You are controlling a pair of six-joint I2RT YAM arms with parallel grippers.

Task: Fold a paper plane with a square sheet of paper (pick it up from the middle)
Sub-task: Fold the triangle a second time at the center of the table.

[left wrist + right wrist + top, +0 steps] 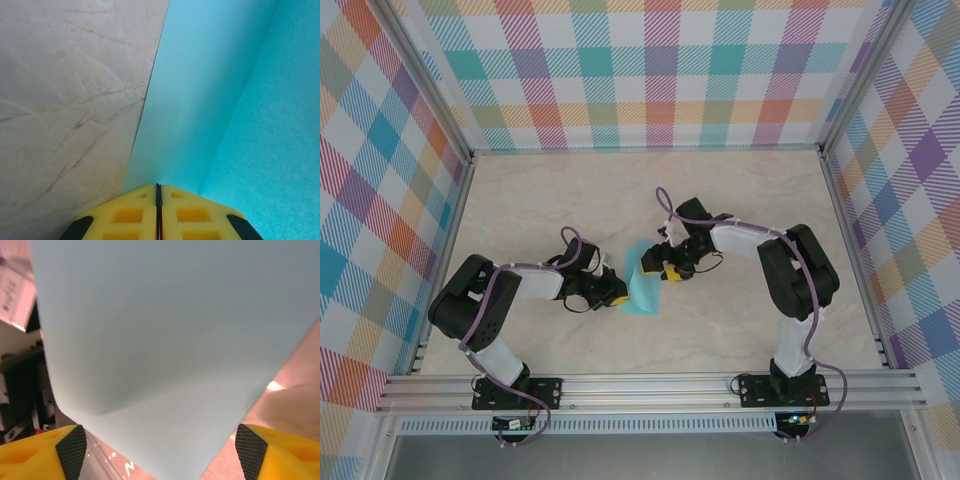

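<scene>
Roomy marble tabletop (570, 200) — left end effector (158, 187) pinches sheet (642, 288) at edge; right end effector (667, 270) (spread wide) grips nothing.

The square sheet of paper (645, 295) is looking smooth and matt; the table (65, 100) is showing a smooth, marble-veined finish.

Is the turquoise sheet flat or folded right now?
Creased, not flat: a fold line runs up the turquoise sheet from the shut left end effector, with the two faces at an angle. Number of folds: cannot tell.
</scene>
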